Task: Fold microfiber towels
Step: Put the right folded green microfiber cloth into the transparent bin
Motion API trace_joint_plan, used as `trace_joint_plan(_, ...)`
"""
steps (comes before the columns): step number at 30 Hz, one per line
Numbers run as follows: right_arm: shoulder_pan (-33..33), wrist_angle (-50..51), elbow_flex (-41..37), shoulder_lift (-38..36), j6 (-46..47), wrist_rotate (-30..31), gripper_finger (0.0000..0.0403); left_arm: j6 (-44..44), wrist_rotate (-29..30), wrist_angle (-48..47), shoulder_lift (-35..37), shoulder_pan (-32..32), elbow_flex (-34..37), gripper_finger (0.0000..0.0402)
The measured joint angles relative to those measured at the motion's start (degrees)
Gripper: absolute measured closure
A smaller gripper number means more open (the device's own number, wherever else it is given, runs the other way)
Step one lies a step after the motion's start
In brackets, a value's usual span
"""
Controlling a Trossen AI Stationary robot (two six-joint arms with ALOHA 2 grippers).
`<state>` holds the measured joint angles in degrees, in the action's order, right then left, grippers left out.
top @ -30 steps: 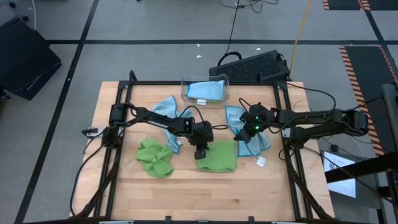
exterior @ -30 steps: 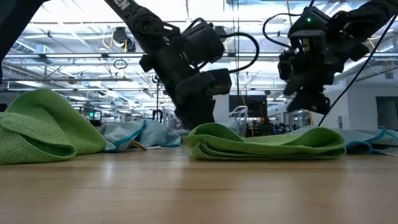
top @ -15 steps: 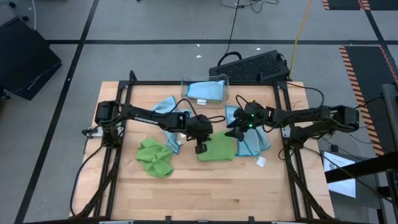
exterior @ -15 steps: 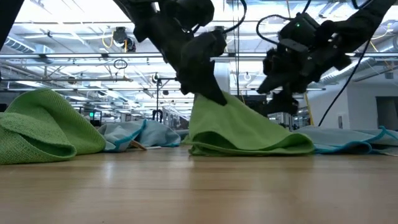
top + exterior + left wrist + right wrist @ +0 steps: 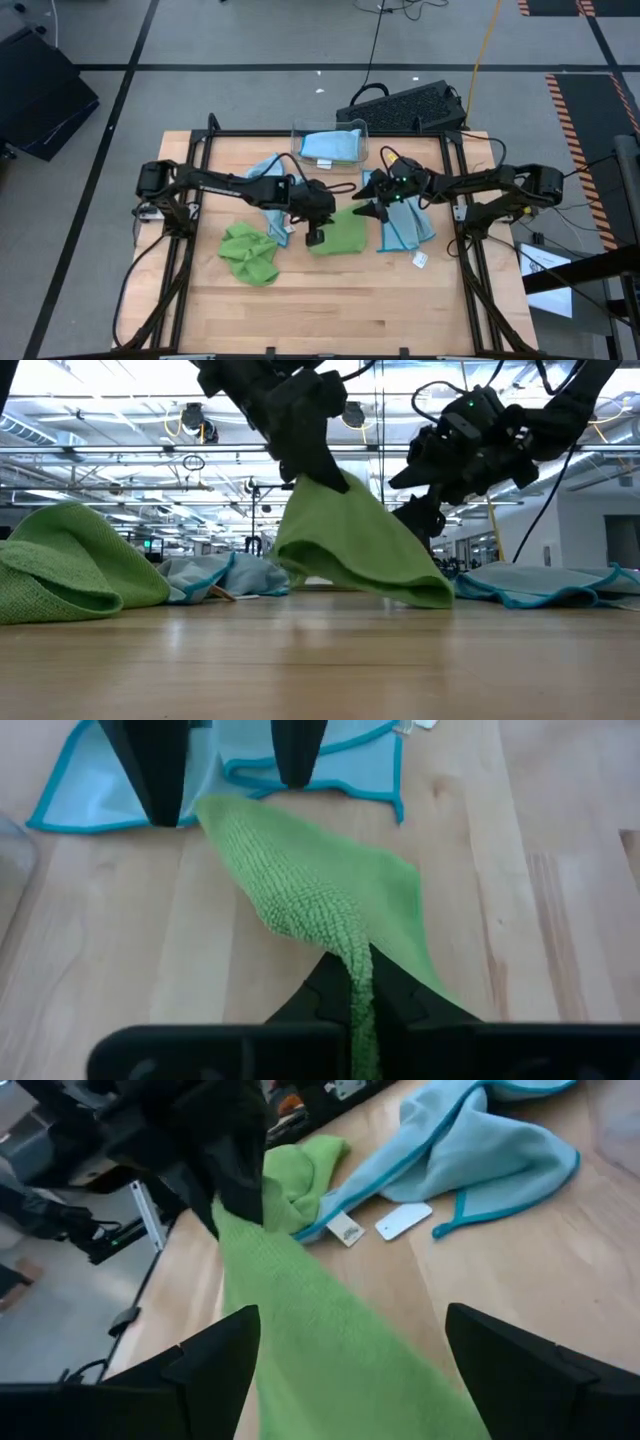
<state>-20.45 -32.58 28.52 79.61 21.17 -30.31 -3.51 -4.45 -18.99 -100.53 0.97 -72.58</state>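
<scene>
While left gripper [image 5: 355, 995] pinches green towel [image 5: 342, 232] beside the bin [image 5: 330, 145], bring wide-open, empty right gripper [image 5: 345, 1370] onto its free corner.

Overhead, table-level and two close wrist cameras all share the lifted green towel [image 5: 343, 233].

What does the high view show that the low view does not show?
Only the high view shows the clear bin holding a blue towel, and the white tag lying on the table. Only the low view shows the green towel hanging from the left gripper, one end lifted off the wood. Both show this towel, the shut left gripper, the open right gripper and the crumpled green towel.
</scene>
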Motion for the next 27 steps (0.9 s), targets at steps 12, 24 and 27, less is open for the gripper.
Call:
trace_joint_plan(12, -4.00, -0.55, -0.07, 2.37, -6.32, -5.99, 0.0090, 0.84, -0.54, -2.00, 0.37, -0.36, 0.00, 0.0390)
trace_joint_plan(24, -3.92, -1.56, 9.43, 17.14, -8.78, -16.17, 0.0093, 1.25, -1.55, -3.43, 0.37, -0.37, -0.02, 0.0395)
trace_joint_plan(27, -3.59, -1.41, 10.00, 19.11, -7.65, -21.34, 0.0118, 1.22, -1.45, -5.05, 0.37, -0.37, 0.00, 0.0394)
